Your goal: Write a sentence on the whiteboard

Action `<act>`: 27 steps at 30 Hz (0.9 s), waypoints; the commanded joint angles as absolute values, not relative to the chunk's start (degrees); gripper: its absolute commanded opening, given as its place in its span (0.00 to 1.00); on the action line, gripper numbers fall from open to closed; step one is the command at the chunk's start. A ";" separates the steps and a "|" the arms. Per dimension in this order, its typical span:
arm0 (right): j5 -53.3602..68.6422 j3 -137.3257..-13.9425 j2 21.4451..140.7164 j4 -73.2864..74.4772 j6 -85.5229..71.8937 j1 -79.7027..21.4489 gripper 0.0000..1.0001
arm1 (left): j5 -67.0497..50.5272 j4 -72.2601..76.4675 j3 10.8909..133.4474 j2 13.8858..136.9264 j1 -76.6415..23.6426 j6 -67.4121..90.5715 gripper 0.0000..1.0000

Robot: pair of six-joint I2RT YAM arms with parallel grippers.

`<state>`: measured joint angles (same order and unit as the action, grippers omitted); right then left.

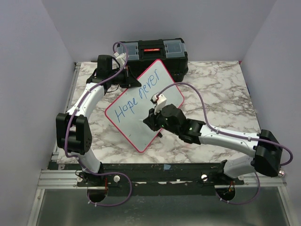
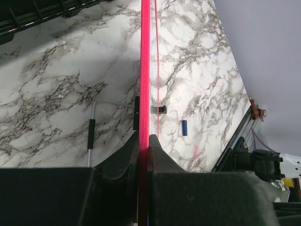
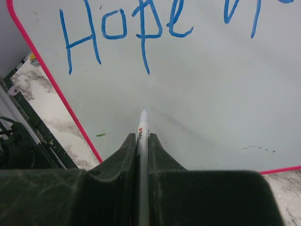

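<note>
Top camera high at the near side, looking down on the whole bench (image 1: 221, 89), left wrist camera edge-on against the whiteboard (image 2: 145, 70), right wrist camera close over its face, whiteboard in all three

Blue handwriting on the whiteboard (image 1: 135, 128) reads "Hope never", slanting across the whiteboard's middle. The right wrist view shows "Hope" whole, the second word cut off. Red print on the marker (image 3: 142, 129) is too small to read.

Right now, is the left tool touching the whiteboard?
Touching. The left wrist view shows the left tool clamped on the whiteboard, no gap either side.
</note>
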<state>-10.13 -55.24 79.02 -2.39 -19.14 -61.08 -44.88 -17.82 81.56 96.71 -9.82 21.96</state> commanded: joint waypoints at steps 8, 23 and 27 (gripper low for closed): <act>-13.87 -60.97 86.12 -5.04 -19.04 -61.48 0.01 | -44.57 -15.20 80.25 95.32 -10.11 18.48 0.00; -7.86 -60.91 87.84 -4.84 -17.67 -61.63 0.01 | -44.65 -14.81 80.23 95.41 -10.11 18.72 0.00; -6.84 -60.57 87.89 -4.32 -17.09 -62.18 0.01 | -44.65 -14.83 80.24 95.33 -10.06 18.72 0.00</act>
<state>-9.61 -59.94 86.59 -4.60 -18.28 -61.25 -45.28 -16.80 80.93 96.64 -9.50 22.33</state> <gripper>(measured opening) 0.129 0.067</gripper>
